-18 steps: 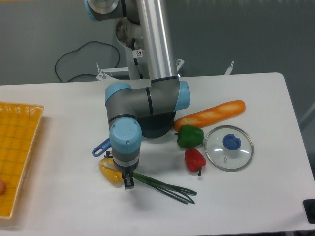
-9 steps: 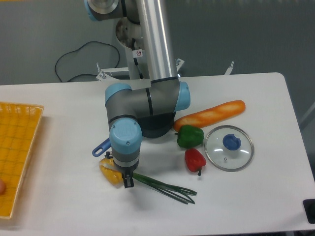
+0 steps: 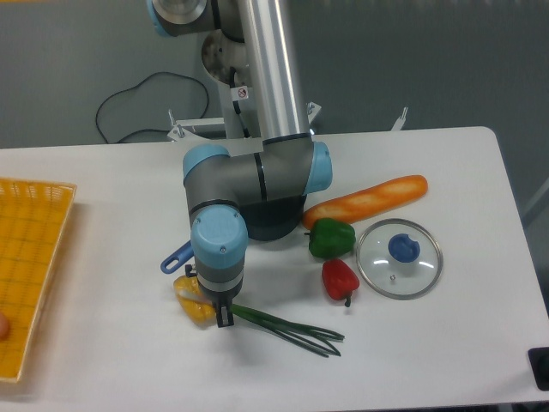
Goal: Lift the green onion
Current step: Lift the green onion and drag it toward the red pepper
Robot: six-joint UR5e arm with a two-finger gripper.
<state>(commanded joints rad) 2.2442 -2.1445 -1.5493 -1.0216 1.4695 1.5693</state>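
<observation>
The green onion (image 3: pixel 287 328) lies on the white table at the front, its dark green leaves fanning out to the right. Its pale end shows beside my gripper (image 3: pixel 224 318), across the yellow pepper. The gripper points straight down at table height, with its dark fingers drawn close together near that end. The onion still rests on the table.
A small yellow pepper (image 3: pixel 192 300) touches the gripper's left side, with a blue pan handle (image 3: pixel 176 256) behind it. A green bell pepper (image 3: pixel 331 238), a red pepper (image 3: pixel 340 278), a glass lid (image 3: pixel 399 257) and a baguette (image 3: pixel 367 200) lie to the right. A yellow basket (image 3: pixel 30 257) stands at the left edge.
The arm has stayed in place near the onion's pale end. The onion's leaves have shifted very slightly to the right.
</observation>
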